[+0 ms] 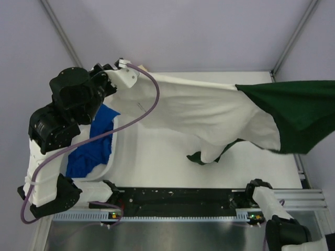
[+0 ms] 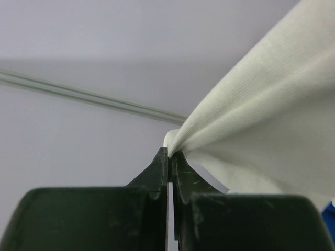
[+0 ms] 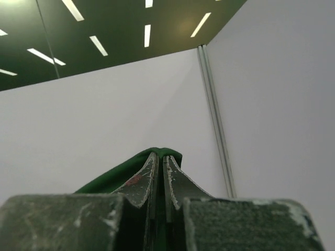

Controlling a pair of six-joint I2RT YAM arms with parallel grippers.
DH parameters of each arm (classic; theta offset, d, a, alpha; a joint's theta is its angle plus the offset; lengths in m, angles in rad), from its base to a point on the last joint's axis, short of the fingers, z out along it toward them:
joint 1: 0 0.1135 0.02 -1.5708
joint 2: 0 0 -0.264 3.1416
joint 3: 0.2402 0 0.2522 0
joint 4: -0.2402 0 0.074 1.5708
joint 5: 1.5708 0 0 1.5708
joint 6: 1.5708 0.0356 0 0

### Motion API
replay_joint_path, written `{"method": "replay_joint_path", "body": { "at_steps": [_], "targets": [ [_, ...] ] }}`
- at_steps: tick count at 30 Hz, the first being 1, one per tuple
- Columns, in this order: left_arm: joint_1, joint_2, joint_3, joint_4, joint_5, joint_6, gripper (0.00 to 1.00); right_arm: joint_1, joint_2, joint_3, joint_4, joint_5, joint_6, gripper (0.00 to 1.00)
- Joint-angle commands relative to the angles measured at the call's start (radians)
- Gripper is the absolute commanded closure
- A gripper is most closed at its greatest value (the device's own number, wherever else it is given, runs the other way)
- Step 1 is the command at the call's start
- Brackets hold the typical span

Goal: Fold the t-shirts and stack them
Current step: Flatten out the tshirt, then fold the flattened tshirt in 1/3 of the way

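A white t-shirt [image 1: 199, 110] with dark green sleeves [image 1: 298, 115] hangs stretched in the air across the table. My left gripper [image 1: 119, 67] is shut on its white edge at the far left; in the left wrist view the cloth [image 2: 261, 104] fans out from the closed tips [image 2: 169, 151]. The right gripper [image 3: 159, 155] is shut on a fold of the green sleeve [image 3: 115, 180], beyond the right edge of the top view. The shirt's other green sleeve [image 1: 199, 157] dangles down to the table. Bright blue t-shirts [image 1: 94, 146] lie bunched under the left arm.
The blue shirts sit inside a white basket rim [image 1: 116, 137] at the left. The white table [image 1: 157, 162] lies under the hanging shirt. A black rail [image 1: 178, 196] with both arm bases runs along the near edge. Metal frame posts [image 1: 293, 36] rise at the back corners.
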Motion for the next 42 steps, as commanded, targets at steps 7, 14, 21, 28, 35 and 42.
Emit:
{"method": "replay_joint_path", "body": {
  "at_steps": [7, 14, 21, 28, 35, 42],
  "targets": [
    [0.006, 0.109, -0.094, 0.048, -0.007, -0.033, 1.0, 0.312, 0.148, -0.072, -0.017, 0.312, -0.231, 1.0],
    [0.214, 0.393, -0.066, 0.126, 0.173, -0.074, 1.0, 0.171, 0.489, -0.261, 0.018, 0.166, -0.162, 1.0],
    [0.239, 0.672, -0.136, 0.286, 0.224, -0.022, 1.0, 0.045, 0.695, -0.486, 0.189, -0.056, 0.01, 1.0],
    [0.276, 0.867, -0.054, 0.298, 0.205, 0.01, 1.0, 0.038, 0.702, -0.687, 0.193, -0.127, 0.057, 1.0],
    [0.274, 0.777, -0.334, 0.37, 0.239, 0.051, 1.0, -0.011, 0.496, -0.998, 0.198, -0.313, 0.169, 1.0],
    [0.279, 0.757, -0.476, 0.323, 0.227, 0.099, 1.0, -0.095, 0.294, -1.242, 0.203, -0.415, 0.266, 1.0]
  ]
}}
